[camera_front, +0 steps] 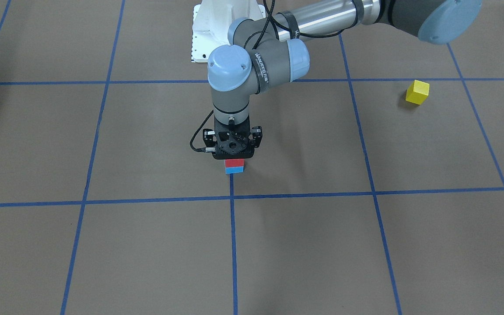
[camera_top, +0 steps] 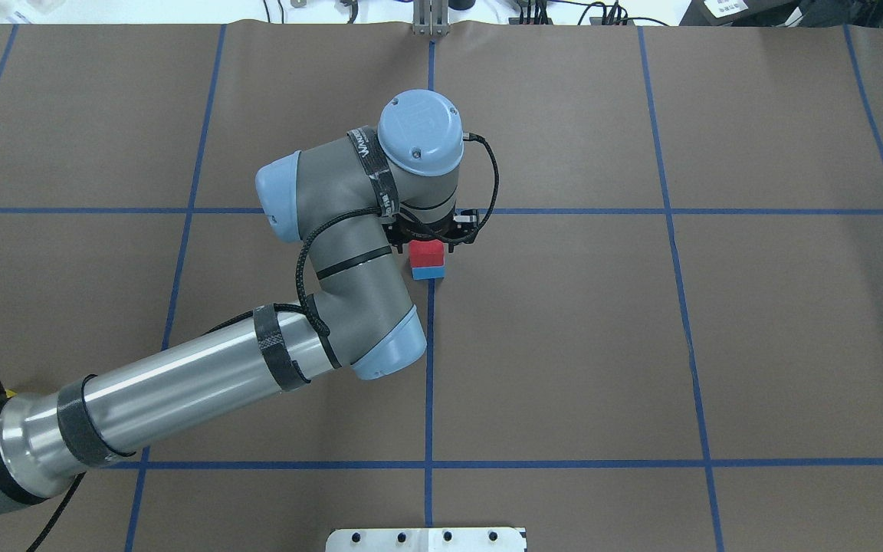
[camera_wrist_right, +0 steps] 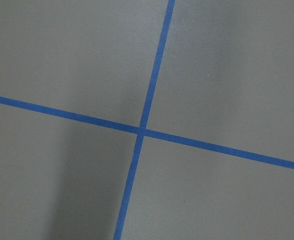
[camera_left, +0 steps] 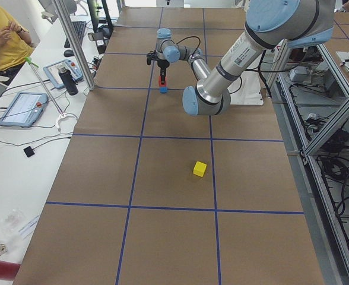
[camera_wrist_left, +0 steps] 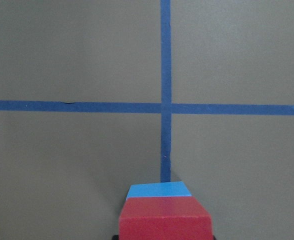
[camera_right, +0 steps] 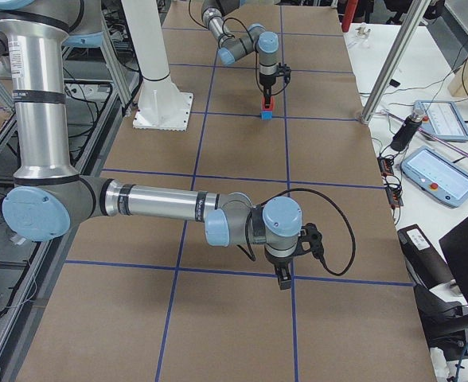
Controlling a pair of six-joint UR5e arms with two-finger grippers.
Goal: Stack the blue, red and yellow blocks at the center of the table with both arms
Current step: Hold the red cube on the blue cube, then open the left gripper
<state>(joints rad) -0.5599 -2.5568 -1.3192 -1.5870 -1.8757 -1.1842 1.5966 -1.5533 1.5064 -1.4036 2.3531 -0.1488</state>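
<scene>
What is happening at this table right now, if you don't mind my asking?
The left arm's claw sits right over the red block, which rests on the blue block at the centre of the table; I cannot tell whether it grips. The yellow block lies alone on the robot's left side, not yet stacked. The right arm's claw hovers over a tape crossing, away from the blocks.

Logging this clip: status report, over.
Left hand over red atop blue at center, grip unclear. Right hand off to its side, empty, open or closed unclear. Yellow loose, robot's left, unstacked. Nothing blocking it.
</scene>
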